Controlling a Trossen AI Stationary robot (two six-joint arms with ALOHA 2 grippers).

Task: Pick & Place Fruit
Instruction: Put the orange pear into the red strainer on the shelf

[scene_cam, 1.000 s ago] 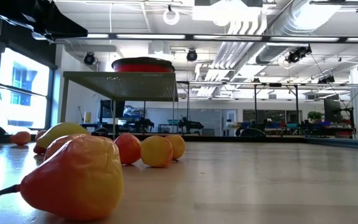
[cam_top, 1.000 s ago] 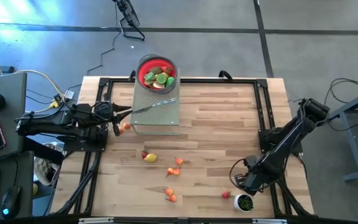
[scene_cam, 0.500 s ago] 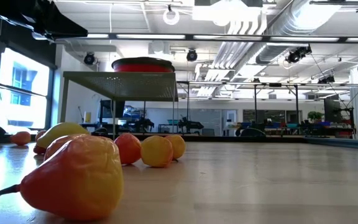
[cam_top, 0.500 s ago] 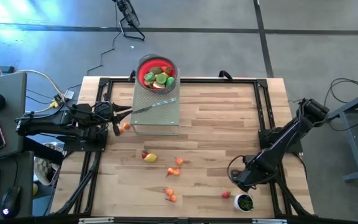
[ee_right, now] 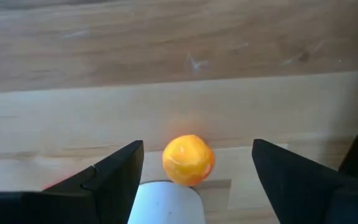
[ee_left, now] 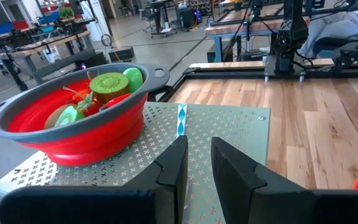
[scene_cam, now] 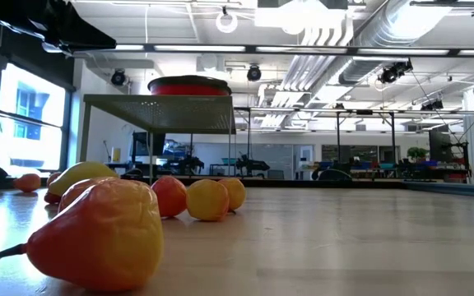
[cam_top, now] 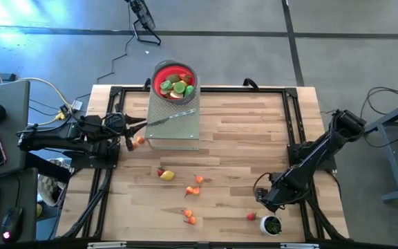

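Note:
Several small toy fruits point(cam_top: 192, 191) lie loose on the wooden table, and a pear-shaped one point(scene_cam: 97, 234) sits closest in the low view. More fruit fills the red bowl point(cam_top: 175, 81), which stands on the grey perforated platform point(cam_top: 175, 135). My right gripper point(ee_right: 194, 168) points down near the table's right front corner, open. Its fingers stand on either side of an orange fruit point(ee_right: 188, 160) that rests on the table, without touching it. My left gripper point(cam_top: 138, 125) is at the platform's left edge, slightly open. My left gripper is just short of the silver knife's left end point(cam_top: 146, 123), coming level from the table's left and along the knife. Nothing is between the fingers. The blade point(ee_left: 181, 119) lies across the platform toward the bowl.
A small white cup with green contents point(cam_top: 271, 225) stands near the front right corner, with a red fruit point(cam_top: 252, 216) beside it. A white rounded thing point(ee_right: 163, 202) shows right next to the orange fruit. Black frame rails point(cam_top: 292, 124) run along the table's sides.
My right gripper has sunk a little and shifted slightly toward the table's left edge, rolling its wrist as it went. The left arm, the knife and the loose fruit have stayed where they were.

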